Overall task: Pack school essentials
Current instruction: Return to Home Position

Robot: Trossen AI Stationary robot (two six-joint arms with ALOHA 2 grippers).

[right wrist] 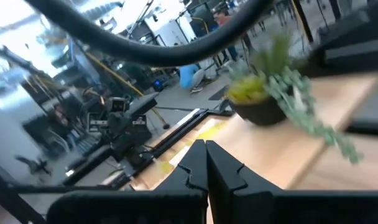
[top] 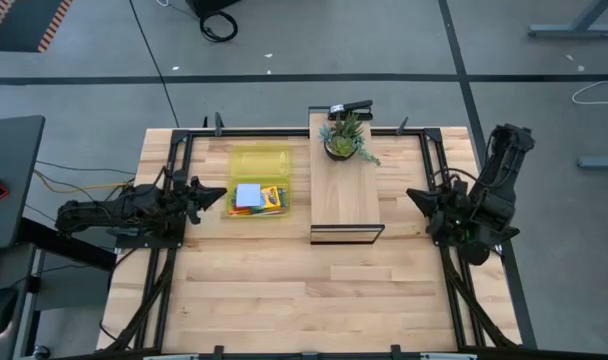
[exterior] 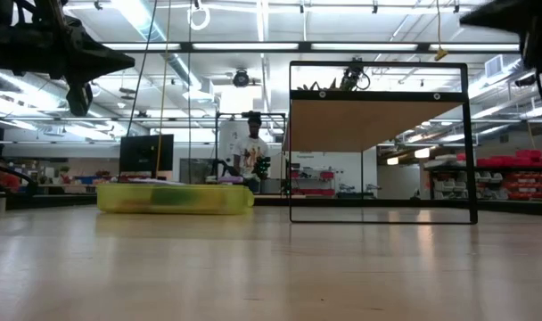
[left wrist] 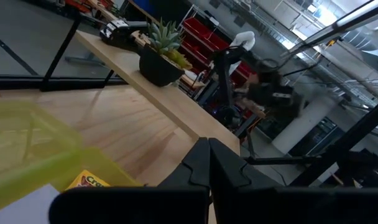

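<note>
1. Left gripper [top: 218,196]: its fingers are pressing together tip to tip and gripping nothing. It is hovering above the table [top: 284,300], just beside the left wall of the yellow supply box [top: 259,160], and pointing toward it.
2. Right gripper [top: 414,197]: its fingers are meeting at the tips and carrying nothing. It is hanging over the table's right side, near the right edge of the wooden board [top: 344,200], and facing it.
3. Yellow supply box: it is sitting flat on the table between the left gripper and the wooden board, with its top uncovered.
4. School essentials: these are lying inside the box at its nearer end.
   - The pale blue notepad [top: 247,193] is resting flat.
   - The crayon box [top: 272,196] is lying right beside it on the board side.
   - A sliver of orange is showing at the notepad's near edge. The remaining pieces are too small to tell apart.
5. Wooden board: it is standing raised on a black frame, just right of the supply box and running front to back.
6. Potted plant [top: 344,140]: it is sitting upright on the board's far end, with a black object [top: 352,107] of unclear kind lying behind it at the far edge.
7. Person [exterior: 251,153]: this figure is standing in the room well beyond the table.
</note>
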